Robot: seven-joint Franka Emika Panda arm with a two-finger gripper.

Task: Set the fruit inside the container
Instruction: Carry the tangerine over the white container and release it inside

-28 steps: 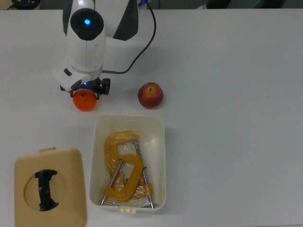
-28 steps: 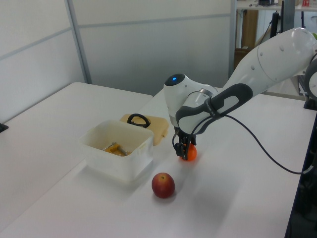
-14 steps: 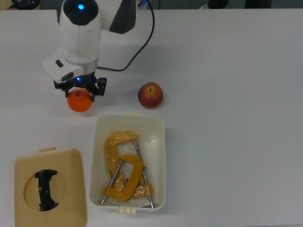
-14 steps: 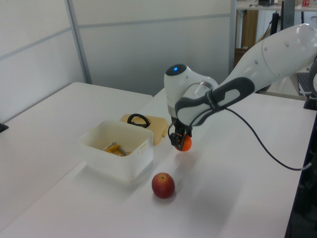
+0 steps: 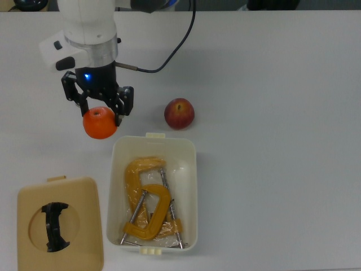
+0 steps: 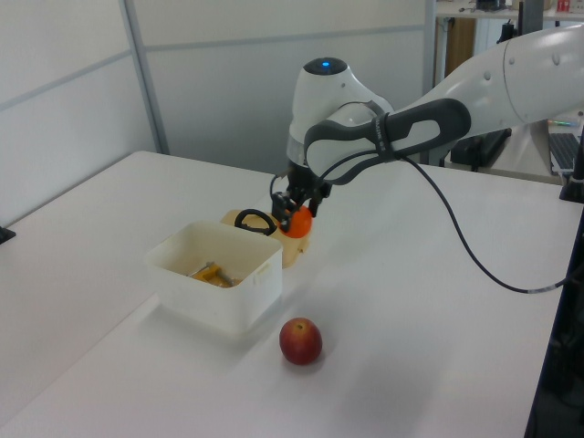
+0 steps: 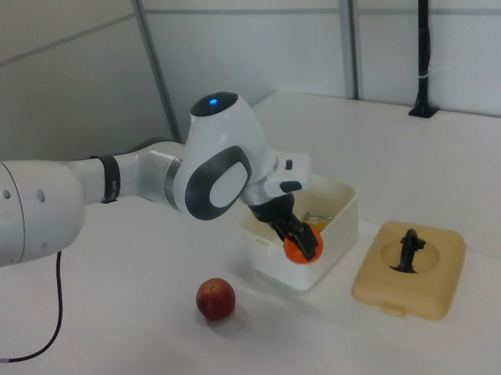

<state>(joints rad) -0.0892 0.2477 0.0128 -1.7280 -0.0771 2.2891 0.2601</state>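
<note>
- Now gripper [image 5: 100, 113] clamps the orange [image 5: 100, 123], lifted just beside the container [image 5: 193, 186].
- Apple [image 5: 179, 113] rests near the container; clamps [image 5: 148, 206] inside.

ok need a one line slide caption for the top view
Gripper holds the orange beside the container; apple waits on the table.

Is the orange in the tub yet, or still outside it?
Outside. The orange is held in the gripper above the table, past the white tub corner on the top view's left. Only two yellow clamps lie inside.
</note>
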